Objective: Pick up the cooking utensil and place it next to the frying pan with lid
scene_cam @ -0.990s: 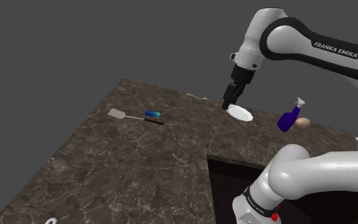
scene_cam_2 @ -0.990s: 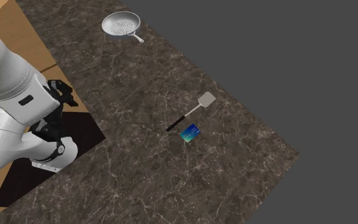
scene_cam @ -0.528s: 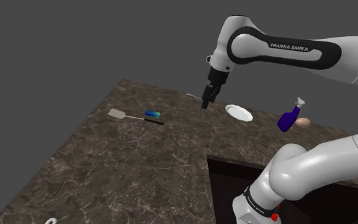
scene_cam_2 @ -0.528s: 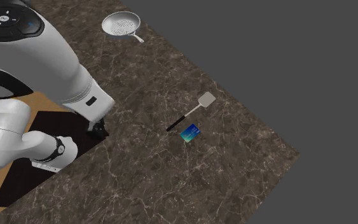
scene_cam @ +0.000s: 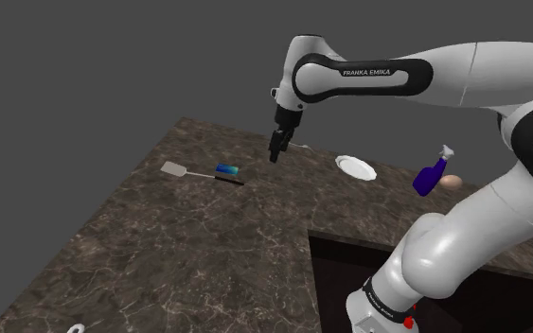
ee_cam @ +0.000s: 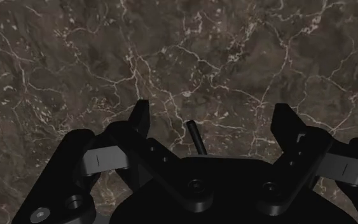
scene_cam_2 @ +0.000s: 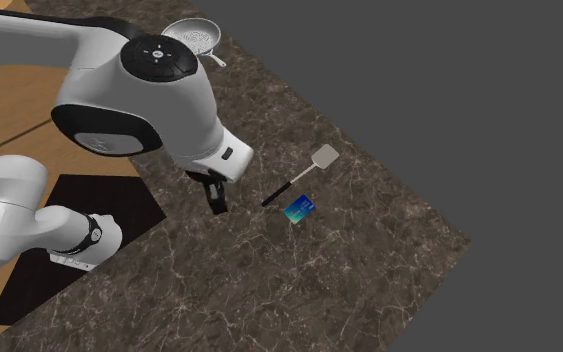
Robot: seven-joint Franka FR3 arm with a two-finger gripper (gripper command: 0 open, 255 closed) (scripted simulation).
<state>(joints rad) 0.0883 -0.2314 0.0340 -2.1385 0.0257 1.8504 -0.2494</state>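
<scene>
- The pincer is held above the dark marbled counter, pointing down, on the white arm.
- In the wrist view the pincer is seen spread wide: its two black fingers stand well apart and nothing is clasped between them.
- The spatula is found lying flat on the counter, to the left of the pincer in the shoulder view and apart from it, the black handle end being the nearer part.
- In the second exterior view the spatula is seen to the right of the pincer, its pale blade turned away.
- In the wrist view a black handle tip is seen between the fingers, touched by neither.
- A blue-green box is placed just beside the handle, on the pincer's right in the second exterior view.
- The frying pan is set well beyond the pincer, near the counter's far edge, partly hidden by the arm.
</scene>
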